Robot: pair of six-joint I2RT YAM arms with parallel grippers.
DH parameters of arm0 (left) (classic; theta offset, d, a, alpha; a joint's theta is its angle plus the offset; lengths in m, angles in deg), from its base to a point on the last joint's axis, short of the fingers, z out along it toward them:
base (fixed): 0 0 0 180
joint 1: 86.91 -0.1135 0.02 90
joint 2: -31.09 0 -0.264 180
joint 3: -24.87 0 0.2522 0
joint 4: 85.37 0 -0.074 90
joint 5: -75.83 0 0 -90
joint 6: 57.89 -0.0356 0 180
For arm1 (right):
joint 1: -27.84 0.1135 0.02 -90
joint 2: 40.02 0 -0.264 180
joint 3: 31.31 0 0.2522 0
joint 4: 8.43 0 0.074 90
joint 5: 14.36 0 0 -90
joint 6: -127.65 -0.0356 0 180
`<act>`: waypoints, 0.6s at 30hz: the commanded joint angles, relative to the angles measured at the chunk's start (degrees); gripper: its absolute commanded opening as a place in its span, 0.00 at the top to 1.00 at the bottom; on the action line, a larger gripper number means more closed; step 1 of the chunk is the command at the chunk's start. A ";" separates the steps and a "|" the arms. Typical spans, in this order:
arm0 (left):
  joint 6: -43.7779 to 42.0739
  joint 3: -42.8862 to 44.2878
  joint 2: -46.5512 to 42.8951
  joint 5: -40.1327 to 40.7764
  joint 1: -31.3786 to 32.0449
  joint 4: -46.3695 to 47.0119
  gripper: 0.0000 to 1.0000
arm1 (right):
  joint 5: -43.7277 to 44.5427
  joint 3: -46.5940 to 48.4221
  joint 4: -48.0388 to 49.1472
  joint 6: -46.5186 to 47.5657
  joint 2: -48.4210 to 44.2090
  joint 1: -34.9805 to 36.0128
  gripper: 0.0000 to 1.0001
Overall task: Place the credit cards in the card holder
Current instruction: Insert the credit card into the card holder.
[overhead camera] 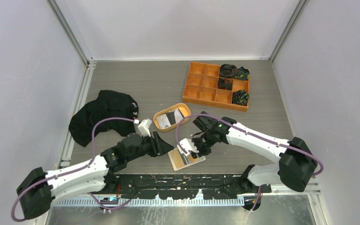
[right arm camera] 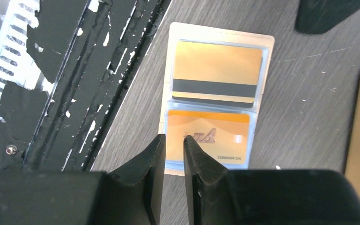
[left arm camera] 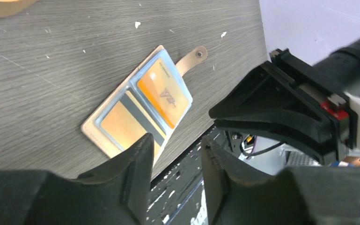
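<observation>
Left pincer [left arm camera: 176, 139]: jaws apart, empty, raised beside the holder, not touching it. Card holder [right arm camera: 215, 32]: open flat at the near edge of the table [overhead camera: 135, 84], sleeves up, two credit cards [right arm camera: 215, 70] seated. Right pincer [right arm camera: 173, 138]: narrowly parted, empty, directly above.

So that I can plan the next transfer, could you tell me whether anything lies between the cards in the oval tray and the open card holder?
Nothing on the table does, but the right pincer and its cable cross over the gap between the oval tray and the card holder. The tray's own rim surrounds the cards.
</observation>
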 commanded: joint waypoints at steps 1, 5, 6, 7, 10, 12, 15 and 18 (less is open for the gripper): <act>-2.53 -5.94 -7.91 1.58 -0.27 0.89 0.51 | -3.47 0.81 -0.15 2.10 1.86 0.01 0.73; 0.01 -9.25 -11.48 1.10 -0.28 4.41 0.43 | -1.25 -0.07 3.48 -1.15 3.64 1.16 0.71; 0.31 -9.54 -11.39 0.46 -0.26 4.82 0.43 | -0.49 -0.20 4.28 -1.67 4.20 1.47 0.70; 0.43 -9.68 -10.98 -0.38 -0.27 5.49 0.43 | 0.29 -0.16 4.68 -1.96 4.81 1.92 0.69; 1.07 -10.14 -8.17 -2.51 -0.30 9.33 0.42 | 1.91 0.13 4.90 -2.09 6.49 2.81 0.69; 1.69 -10.37 -5.83 -3.29 -0.30 11.71 0.43 | 2.63 0.15 4.98 -1.96 6.95 2.94 0.69; 2.99 -10.42 -2.26 -3.84 -0.30 14.59 0.46 | 3.33 -0.24 4.87 -1.15 7.46 2.97 0.67; 4.16 -10.34 1.46 -4.66 -0.27 17.29 0.47 | 3.83 -0.39 4.77 -0.60 8.33 3.11 0.66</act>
